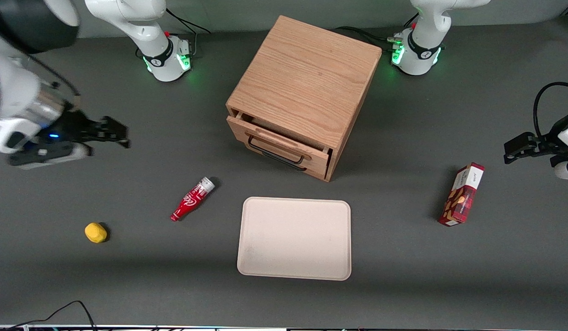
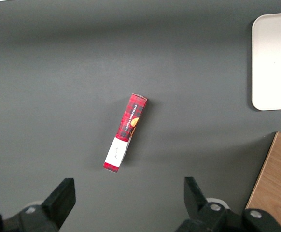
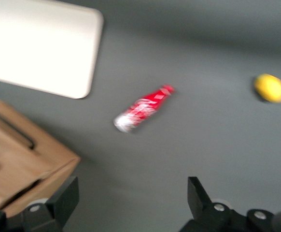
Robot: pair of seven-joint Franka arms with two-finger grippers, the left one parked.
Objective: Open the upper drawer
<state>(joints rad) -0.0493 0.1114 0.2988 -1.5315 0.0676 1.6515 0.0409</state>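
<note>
The oak cabinet [image 1: 307,78] stands at the table's middle. Its upper drawer [image 1: 240,129] sticks out a little from the shell, with a dark gap showing at its top edge. Its thin black bar handle [image 1: 275,148] faces the front camera. My right gripper [image 1: 118,133] hangs above the table well off toward the working arm's end, apart from the cabinet. It is open and empty. In the right wrist view the gripper [image 3: 133,195] is spread over bare table, with the cabinet's front [image 3: 20,159] and a black handle [image 3: 10,129] beside one finger [image 3: 65,195].
A red bottle [image 1: 192,199] lies between the gripper and the beige tray [image 1: 294,238], nearer the front camera than the cabinet. A yellow object [image 1: 95,232] sits nearer the camera still. A red box [image 1: 463,195] lies toward the parked arm's end.
</note>
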